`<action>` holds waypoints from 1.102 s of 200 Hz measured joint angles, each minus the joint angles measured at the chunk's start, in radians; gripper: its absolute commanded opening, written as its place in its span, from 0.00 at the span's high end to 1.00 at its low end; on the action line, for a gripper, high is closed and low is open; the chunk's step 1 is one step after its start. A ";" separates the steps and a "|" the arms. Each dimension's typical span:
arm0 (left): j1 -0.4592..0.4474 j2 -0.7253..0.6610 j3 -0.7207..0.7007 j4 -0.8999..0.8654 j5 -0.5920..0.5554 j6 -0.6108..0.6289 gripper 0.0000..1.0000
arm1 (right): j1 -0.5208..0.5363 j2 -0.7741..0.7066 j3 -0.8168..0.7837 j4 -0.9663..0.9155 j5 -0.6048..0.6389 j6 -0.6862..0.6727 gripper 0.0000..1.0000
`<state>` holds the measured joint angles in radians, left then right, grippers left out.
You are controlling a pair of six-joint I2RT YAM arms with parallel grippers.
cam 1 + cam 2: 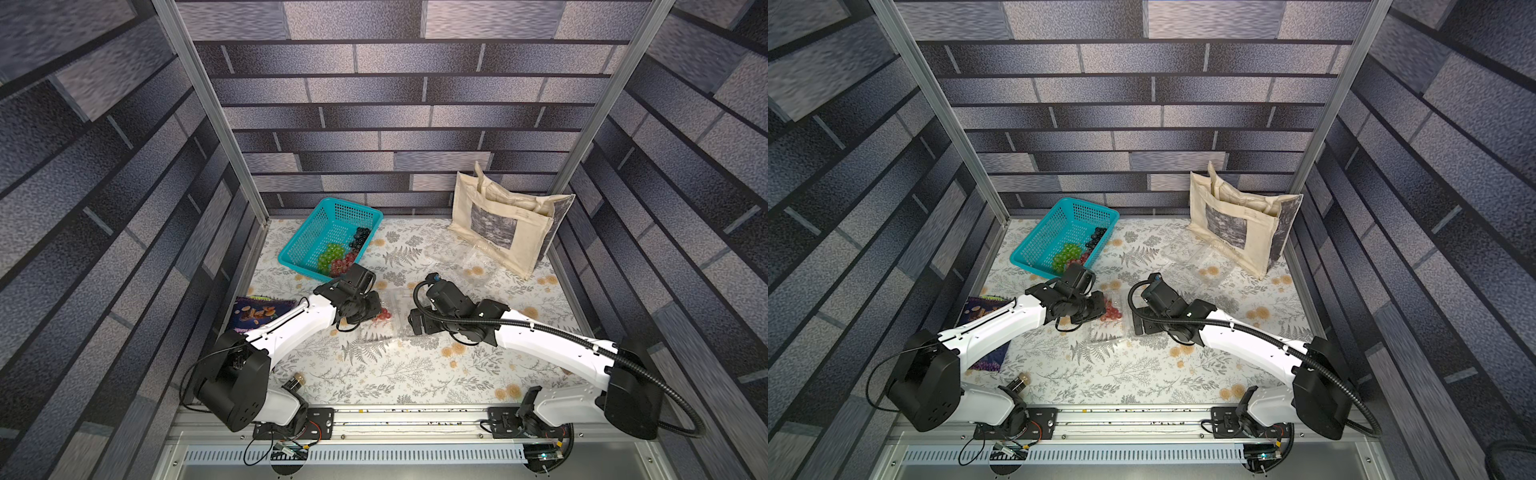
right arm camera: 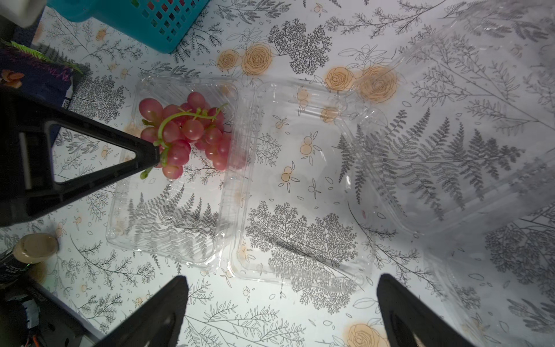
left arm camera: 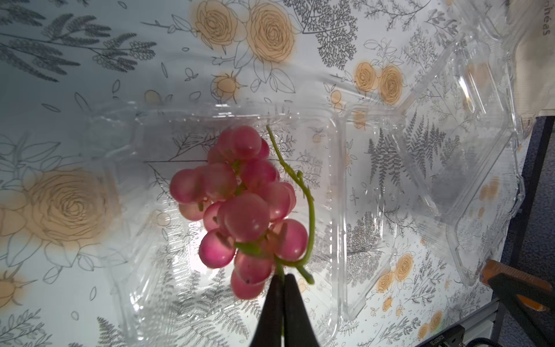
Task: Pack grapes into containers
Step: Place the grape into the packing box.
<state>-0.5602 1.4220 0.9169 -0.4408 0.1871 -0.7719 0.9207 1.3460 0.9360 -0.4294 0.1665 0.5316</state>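
The bench [image 1: 374, 374] has a white top printed with grey ferns and pale orange roses. A teal perforated plastic basket [image 1: 309, 235] sits at its far left, and a beige cloth tote bag [image 1: 494, 224] stands at the far right. In the middle a clear plastic clamshell box [image 2: 300, 210] lies opened flat. More clear plastic boxes [image 1: 463, 259] lie beside the tote. A dark purple snack packet [image 1: 259, 309] lies at the left edge, and a small beige-capped bottle [image 1: 297, 379] is near the front.

Left hand [image 3: 282, 278] pinched closed, right hand [image 2: 282, 282] spread wide
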 measured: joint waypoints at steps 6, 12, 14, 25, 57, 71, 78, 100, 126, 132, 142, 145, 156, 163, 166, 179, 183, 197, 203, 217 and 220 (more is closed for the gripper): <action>0.000 0.000 0.000 0.004 0.000 0.000 0.88 | 0.000 0.000 0.000 0.000 0.002 0.000 0.00; 0.000 0.000 0.000 0.005 0.000 0.000 0.88 | 0.000 0.000 0.000 0.000 0.003 0.000 0.00; 0.000 0.000 0.000 0.007 0.000 -0.001 0.88 | 0.000 0.000 0.000 0.000 0.004 0.000 0.00; 0.000 0.000 0.000 0.011 0.000 0.000 0.88 | 0.000 0.000 0.000 0.000 0.006 0.000 0.00; -0.001 -0.001 -0.007 0.017 0.000 0.000 0.84 | 0.000 0.000 0.000 0.000 0.009 0.000 0.00; -0.001 -0.002 -0.020 0.019 0.000 0.000 0.79 | 0.000 0.000 0.002 0.000 0.010 0.001 0.00; -0.001 -0.003 -0.027 0.019 0.000 -0.001 0.76 | 0.000 0.000 0.004 0.000 0.010 0.003 0.00; -0.001 -0.007 -0.042 0.018 0.000 -0.006 0.68 | 0.000 0.000 0.008 0.000 0.010 0.004 0.00; -0.003 -0.014 -0.044 0.020 0.000 -0.008 0.59 | 0.000 0.000 0.010 0.000 0.010 0.004 0.00; -0.003 -0.016 -0.044 0.020 0.000 -0.008 0.57 | 0.000 0.000 0.010 0.000 0.010 0.004 0.00; -0.003 -0.019 -0.044 0.021 0.000 -0.006 0.53 | 0.000 0.000 0.010 0.000 0.010 0.004 0.00; -0.003 -0.021 -0.044 0.021 0.000 -0.008 0.53 | 0.000 0.000 0.010 0.000 0.010 0.004 0.00; -0.005 -0.023 -0.044 0.023 -0.001 -0.006 0.51 | 0.000 0.000 0.011 0.000 0.010 0.004 0.00; -0.006 -0.024 -0.044 0.023 0.000 -0.006 0.50 | 0.000 0.000 0.011 0.000 0.010 0.004 0.00; -0.008 -0.025 -0.044 0.023 0.000 -0.007 0.49 | 0.000 0.000 0.011 0.000 0.010 0.004 0.00; -0.008 -0.026 -0.044 0.023 0.000 -0.005 0.45 | 0.000 0.000 0.011 0.000 0.010 0.004 0.00; -0.008 -0.026 -0.044 0.023 -0.001 -0.003 0.43 | 0.000 0.000 0.011 0.000 0.010 0.005 0.00; -0.007 -0.030 -0.043 0.020 -0.001 0.004 0.35 | 0.000 0.000 0.011 0.000 0.010 0.008 0.00; -0.007 -0.033 -0.042 0.016 -0.001 0.008 0.30 | 0.000 0.000 0.011 0.000 0.010 0.011 0.00; -0.001 -0.044 -0.034 0.000 -0.001 0.013 0.11 | 0.000 0.000 0.011 0.000 0.009 0.015 0.00; 0.000 -0.046 -0.031 -0.002 -0.001 0.004 0.06 | 0.000 0.000 0.011 -0.001 0.009 0.016 0.00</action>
<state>-0.5606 1.3758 0.8860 -0.4423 0.1864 -0.7681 0.9207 1.3464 0.9474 -0.4301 0.1757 0.5472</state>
